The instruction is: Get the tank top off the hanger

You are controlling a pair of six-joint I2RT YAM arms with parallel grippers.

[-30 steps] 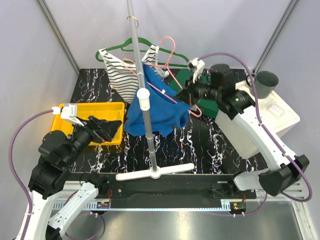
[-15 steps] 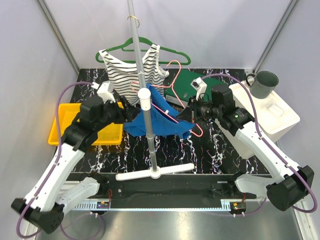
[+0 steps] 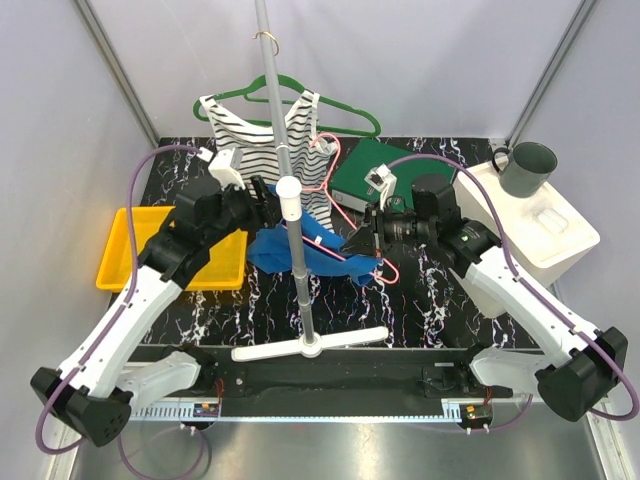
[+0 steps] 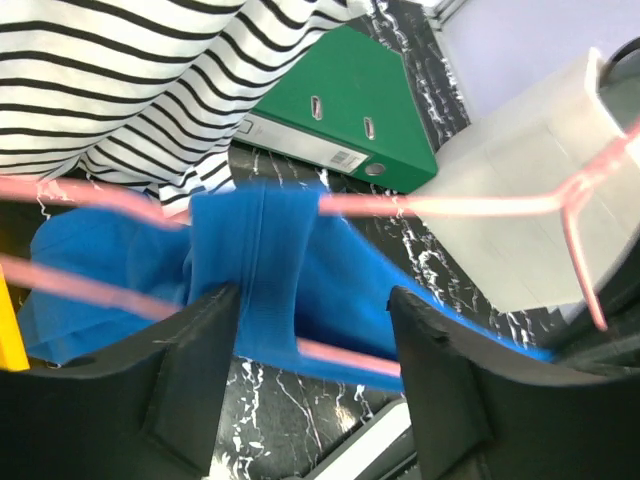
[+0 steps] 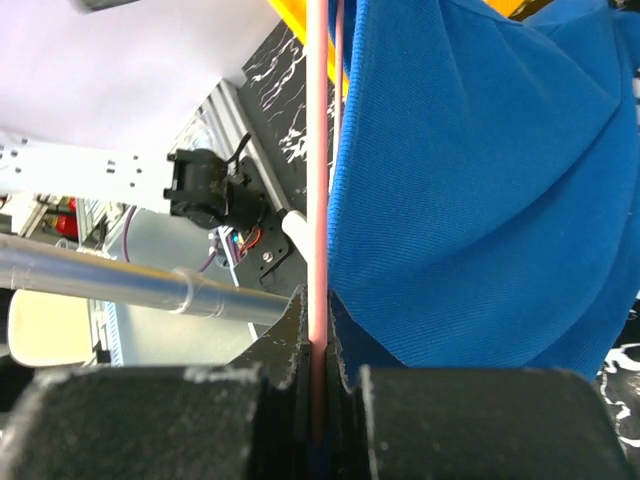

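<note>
pink hanger (image 4: 450,205) blurred, blue tank top (image 3: 272,250) partly behind pole (image 3: 306,300)

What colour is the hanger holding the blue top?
Pink hanger, clearest in left wrist view.

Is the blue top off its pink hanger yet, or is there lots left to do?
Not yet. Done: the right hand is shut on the pink hanger. In hand: the left hand is open around a strap of the blue tank top. Left: that strap is still looped over the hanger, so it needs pulling off.
</note>
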